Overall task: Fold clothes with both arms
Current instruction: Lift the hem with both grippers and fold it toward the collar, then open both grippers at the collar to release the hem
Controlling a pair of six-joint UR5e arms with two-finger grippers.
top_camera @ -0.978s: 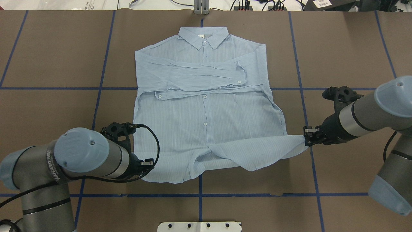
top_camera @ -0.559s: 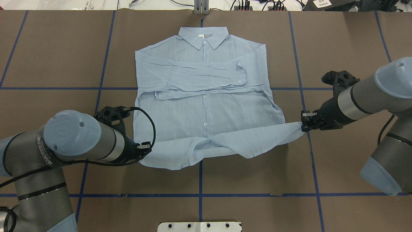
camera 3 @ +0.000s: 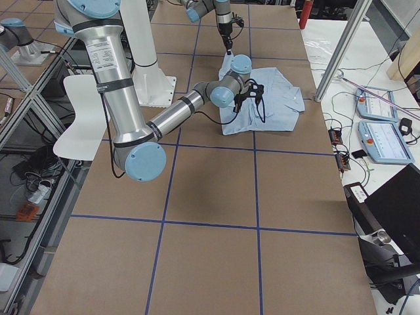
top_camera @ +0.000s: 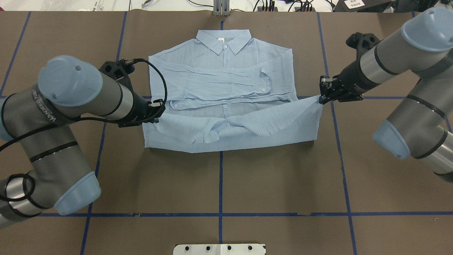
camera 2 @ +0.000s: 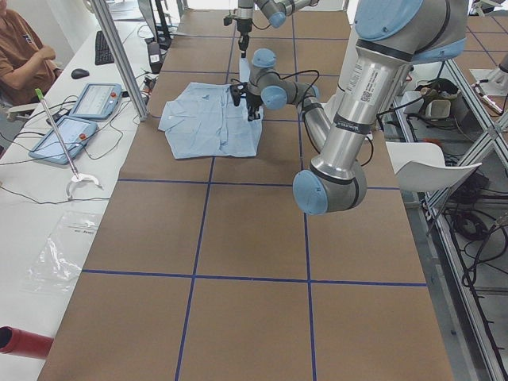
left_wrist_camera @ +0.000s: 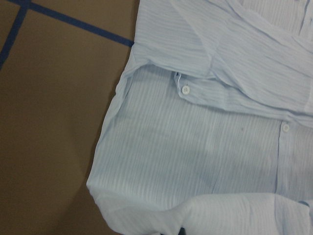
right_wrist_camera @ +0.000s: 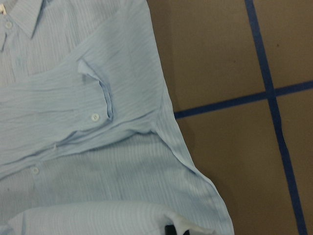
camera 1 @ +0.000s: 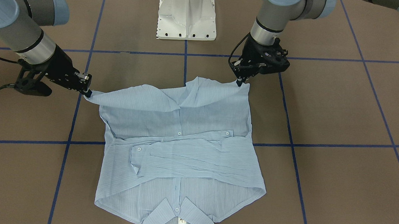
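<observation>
The light blue shirt [top_camera: 226, 71] lies face up on the brown table, collar at the far edge, both sleeves folded across the chest. My left gripper [top_camera: 157, 115] is shut on the shirt's left hem corner. My right gripper [top_camera: 321, 99] is shut on the right hem corner. Both hold the hem raised over the shirt's middle, so the lower part doubles over. In the front-facing view the left gripper [camera 1: 239, 81] is on the right and the right gripper [camera 1: 88, 93] on the left of the shirt [camera 1: 184, 151]. The wrist views show the shirt's cloth [left_wrist_camera: 205, 147] [right_wrist_camera: 98, 171] close below.
The white pedestal base [camera 1: 186, 17] stands at the robot's edge of the table. Blue tape lines [top_camera: 220, 184] cross the brown table. A grey post [top_camera: 221, 9] stands past the collar. Tablets [camera 2: 79, 111] and a seated person [camera 2: 20, 55] are beside the table's far side.
Both grippers have carried the hem corners away from the robot, toward the collar. The shirt's lower part now folds up over its middle.
</observation>
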